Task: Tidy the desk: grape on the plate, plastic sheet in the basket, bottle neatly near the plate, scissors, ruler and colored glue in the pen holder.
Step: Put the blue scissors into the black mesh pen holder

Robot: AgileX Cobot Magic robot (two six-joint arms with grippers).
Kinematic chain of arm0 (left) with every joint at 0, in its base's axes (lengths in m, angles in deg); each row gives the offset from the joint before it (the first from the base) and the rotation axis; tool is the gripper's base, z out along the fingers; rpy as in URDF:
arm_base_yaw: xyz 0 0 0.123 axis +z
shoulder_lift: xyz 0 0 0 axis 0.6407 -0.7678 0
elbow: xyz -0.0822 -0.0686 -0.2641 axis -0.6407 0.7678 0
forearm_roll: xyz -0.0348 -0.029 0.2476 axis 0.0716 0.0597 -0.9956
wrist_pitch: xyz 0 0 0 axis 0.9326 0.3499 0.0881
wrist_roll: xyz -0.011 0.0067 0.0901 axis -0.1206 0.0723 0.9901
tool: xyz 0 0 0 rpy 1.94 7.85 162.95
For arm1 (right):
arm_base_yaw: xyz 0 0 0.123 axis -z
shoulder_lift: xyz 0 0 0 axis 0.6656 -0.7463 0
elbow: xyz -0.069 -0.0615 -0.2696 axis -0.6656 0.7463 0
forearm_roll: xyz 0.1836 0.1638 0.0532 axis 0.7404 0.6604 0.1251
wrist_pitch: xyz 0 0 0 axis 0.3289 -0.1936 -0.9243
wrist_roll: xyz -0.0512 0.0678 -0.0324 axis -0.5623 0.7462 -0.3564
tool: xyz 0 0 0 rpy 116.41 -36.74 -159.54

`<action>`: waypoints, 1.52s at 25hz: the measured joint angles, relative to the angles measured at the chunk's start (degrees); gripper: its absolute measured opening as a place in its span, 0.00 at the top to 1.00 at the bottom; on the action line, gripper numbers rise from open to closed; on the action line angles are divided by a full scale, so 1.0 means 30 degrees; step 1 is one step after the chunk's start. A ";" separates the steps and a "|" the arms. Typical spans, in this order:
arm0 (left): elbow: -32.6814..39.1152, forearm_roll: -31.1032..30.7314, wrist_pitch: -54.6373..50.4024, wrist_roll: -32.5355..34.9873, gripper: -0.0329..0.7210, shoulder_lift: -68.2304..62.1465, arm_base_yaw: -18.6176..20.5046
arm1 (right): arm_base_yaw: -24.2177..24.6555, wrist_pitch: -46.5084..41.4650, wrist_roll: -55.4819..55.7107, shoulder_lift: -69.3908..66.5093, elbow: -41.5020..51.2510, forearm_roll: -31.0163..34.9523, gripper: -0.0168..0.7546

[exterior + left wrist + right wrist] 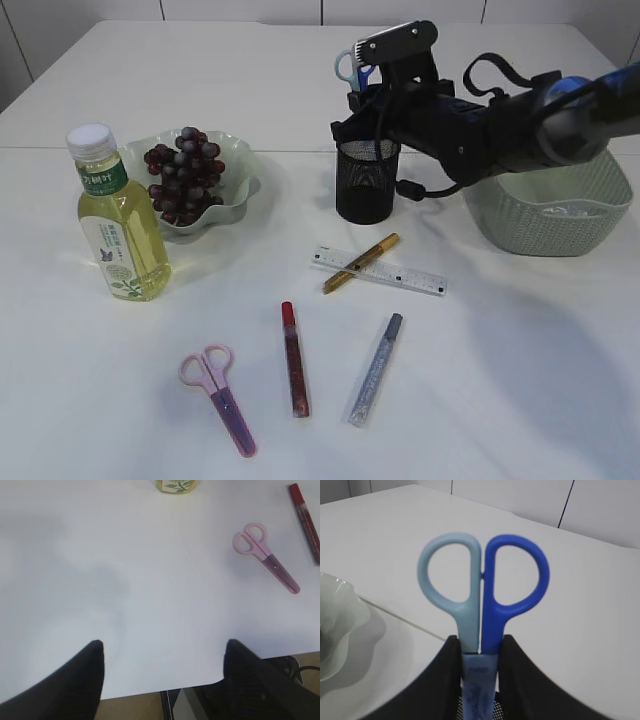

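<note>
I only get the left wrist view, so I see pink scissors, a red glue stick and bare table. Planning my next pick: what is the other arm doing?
Observer: The right hand grips blue scissors by the blades, handles up, directly over the black mesh pen holder.
Operator: Anything else left to collect?
Observer: Yes, a ruler with a gold glue pen lying across it, and a silver glue pen nearer the front edge.
Operator: Are the grapes done?
Observer: The grapes sit on the plate, with the bottle standing beside it.
</note>
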State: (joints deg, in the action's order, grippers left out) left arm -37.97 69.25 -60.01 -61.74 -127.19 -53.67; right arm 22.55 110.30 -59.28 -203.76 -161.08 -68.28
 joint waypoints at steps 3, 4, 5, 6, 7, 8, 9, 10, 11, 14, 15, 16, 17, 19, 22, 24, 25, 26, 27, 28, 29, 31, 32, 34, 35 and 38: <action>0.0000 0.0000 0.0000 -0.0029 0.24 0.0000 0.0000 | 0.0000 0.0153 0.0000 -0.0304 0.0000 0.0000 0.72; 0.0000 0.0000 0.0000 -0.0029 0.24 0.0000 0.0000 | 0.0000 0.0153 0.0000 -0.0328 0.0000 0.0000 0.72; 0.0000 0.0000 0.0000 -0.0029 0.24 0.0000 0.0000 | 0.0000 0.0153 0.0000 -0.0328 0.0000 0.0000 0.72; 0.0000 0.0000 0.0000 -0.0029 0.24 0.0000 0.0000 | 0.0000 0.0202 0.0000 -0.0328 0.0000 0.0000 0.72; 0.0000 0.0000 0.0000 -0.0043 0.24 0.0000 0.0000 | 0.0000 0.0232 0.0000 -0.0339 0.0000 0.0000 0.72; 0.0000 0.0000 0.0000 -0.0043 0.24 0.0000 0.0000 | 0.0000 0.0232 0.0000 -0.0339 0.0000 0.0000 0.72; 0.0000 0.0000 0.0000 -0.0043 0.24 0.0000 0.0000 | 0.0000 0.0232 0.0000 -0.0339 0.0000 0.0000 0.72; 0.0000 0.0000 0.0000 -0.0043 0.24 0.0000 0.0000 | 0.0000 0.0152 0.0000 -0.0339 0.0000 0.0000 0.72; 0.0000 0.0000 0.0000 -0.0043 0.24 0.0000 0.0000 | 0.0000 0.0112 0.0000 -0.0339 0.0000 0.0000 0.72; 0.0000 0.0000 0.0000 -0.0073 0.24 0.0000 0.0000 | 0.0000 -0.0337 0.0000 -0.0339 0.0000 0.0038 0.72; 0.0000 0.0000 0.0000 -0.0073 0.24 0.0000 0.0000 | 0.0000 -0.0480 0.0000 -0.0339 0.0000 0.0158 0.72; 0.0000 0.0000 -0.0034 -0.0073 0.24 0.0000 0.0000 | 0.0000 -0.0623 0.0000 -0.0370 0.0000 0.0301 0.72; 0.0000 0.0000 -0.0034 -0.0073 0.24 0.0000 0.0000 | 0.0000 -0.0754 0.0000 -0.0370 0.0000 0.0487 0.72; 0.0000 0.0000 -0.0034 -0.0073 0.24 0.0000 0.0000 | 0.0000 -0.0879 0.0000 -0.0370 0.0000 0.0742 0.72; 0.0000 0.0000 -0.0069 -0.0073 0.24 0.0000 0.0000 | 0.0000 -0.1016 0.0000 -0.0370 -0.0015 0.0799 0.71; 0.0000 0.0000 -0.0144 -0.0073 0.24 0.0000 0.0000 | 0.0000 -0.1543 0.0000 -0.0370 -0.0086 0.0956 0.69; 0.0000 0.0000 -0.0218 -0.0073 0.24 0.0000 0.0000 | 0.0000 -0.1842 0.0000 -0.0370 -0.0181 0.1196 0.67; 0.0000 0.0000 -0.0307 -0.0073 0.24 0.0000 0.0000 | 0.0000 -0.2187 0.0000 -0.0370 -0.0288 0.1395 0.66; 0.0000 0.0000 -0.0460 -0.0073 0.24 0.0000 0.0000 | 0.0000 -0.2497 0.0000 -0.0370 -0.0442 0.1488 0.64; 0.0000 0.0000 -0.0553 -0.0073 0.24 0.0000 0.0000 | 0.0000 -0.2843 0.0000 -0.0370 -0.0566 0.1529 0.63; 0.0000 0.0000 -0.0656 -0.0073 0.24 0.0000 0.0000 | 0.0000 -0.3210 0.0000 -0.0370 -0.0814 0.1620 0.61; 0.0000 0.0000 -0.0845 -0.0073 0.24 0.0000 0.0000 | 0.0000 -0.4217 0.0000 -0.0370 -0.1436 0.1661 0.57; 0.0000 0.0000 -0.0936 -0.0073 0.25 0.0000 0.0000 | 0.0000 -0.4732 0.0000 -0.0370 -0.1851 0.1661 0.56; 0.0000 0.0000 -0.1005 -0.0073 0.26 0.0000 0.0000 | 0.0000 -0.6140 0.0035 -0.0370 -0.2712 0.1661 0.54; 0.0000 0.0000 -0.1005 -0.0073 0.26 0.0000 0.0000 | 0.0000 -0.6957 0.0035 -0.0370 -0.3088 0.1661 0.54; 0.0000 0.0000 -0.1005 -0.0073 0.27 0.0000 0.0000 | 0.0000 -1.0102 0.0074 0.0125 -0.4461 0.2064 0.53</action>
State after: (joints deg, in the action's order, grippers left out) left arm -37.97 69.25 -63.02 -61.96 -127.19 -53.67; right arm 22.55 79.99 -59.06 -203.38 -174.46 -62.09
